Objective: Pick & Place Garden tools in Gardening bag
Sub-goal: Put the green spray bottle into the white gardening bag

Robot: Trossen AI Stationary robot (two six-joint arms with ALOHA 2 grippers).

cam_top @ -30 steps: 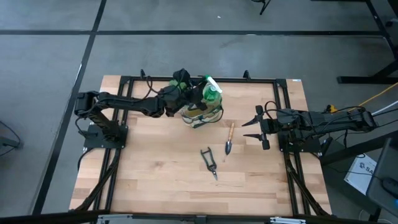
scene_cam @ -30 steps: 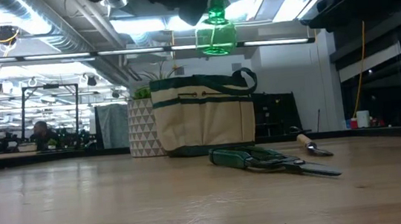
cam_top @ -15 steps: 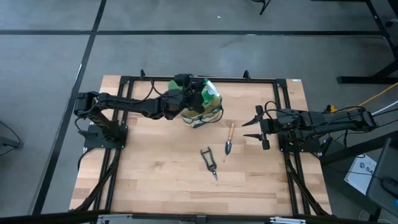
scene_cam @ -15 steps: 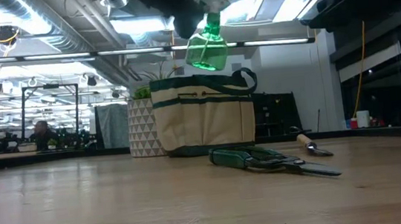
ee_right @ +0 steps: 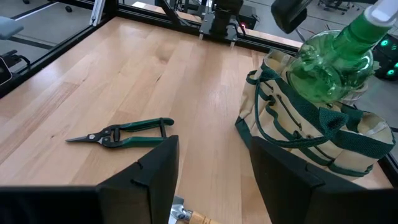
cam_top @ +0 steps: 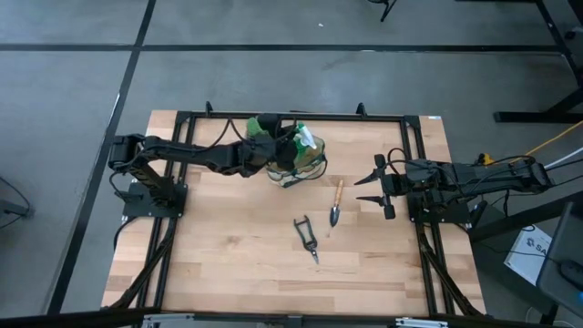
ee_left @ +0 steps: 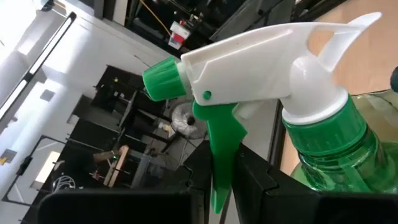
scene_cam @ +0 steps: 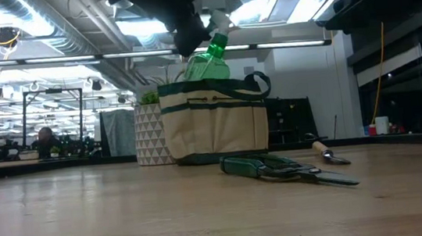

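Observation:
My left gripper is shut on the green translucent spray bottle, which tilts over the beige gardening bag with its base behind the bag's rim. The bag stands at the table's far middle. The green-handled pruning shears and the wooden-handled trowel lie flat on the table nearer the front. My right gripper is open and empty right of the trowel. The hand rake does not show. My left gripper holds the spray bottle at its sprayer head, the green trigger lying between the two fingers. The fingers come from the table's left, slanting down. The bottle hangs tilted, white head up and toward the right, base down in the bag's open top.
A green plant in a white patterned pot stands just behind the bag on its left. A black frame runs around the table's edges. Bare wood lies at the front and left. A person shows far off in the room.
My left gripper has gone down and a little toward the table's left with the spray bottle. The bottle, first upright and well above the bag, has tipped over, head toward the right, and its base has sunk behind the bag's rim.

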